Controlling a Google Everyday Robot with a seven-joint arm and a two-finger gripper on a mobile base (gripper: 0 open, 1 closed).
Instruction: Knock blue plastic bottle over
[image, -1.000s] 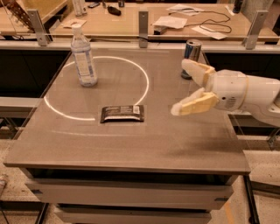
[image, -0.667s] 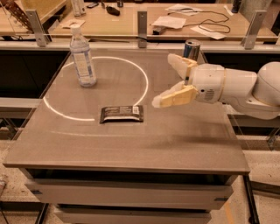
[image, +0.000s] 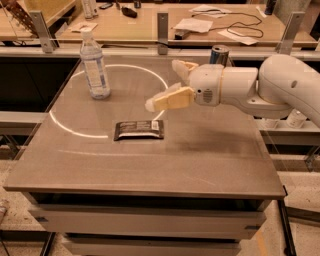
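Observation:
The blue plastic bottle (image: 94, 65) is a tall clear bottle with a white cap and a pale label. It stands upright at the far left of the table, inside the white circle. My gripper (image: 165, 82) hangs above the table's middle, to the right of the bottle and well apart from it. Its two cream fingers (image: 170, 99) are spread open and hold nothing. The white arm reaches in from the right.
A dark flat snack packet (image: 139, 129) lies on the grey table (image: 150, 165) below the gripper. A blue-and-silver can (image: 219, 54) stands at the far edge behind the arm. A desk with papers and cables runs behind the table.
The gripper has moved left across the table toward the bottle, still open. The bottle, packet and can have not moved.

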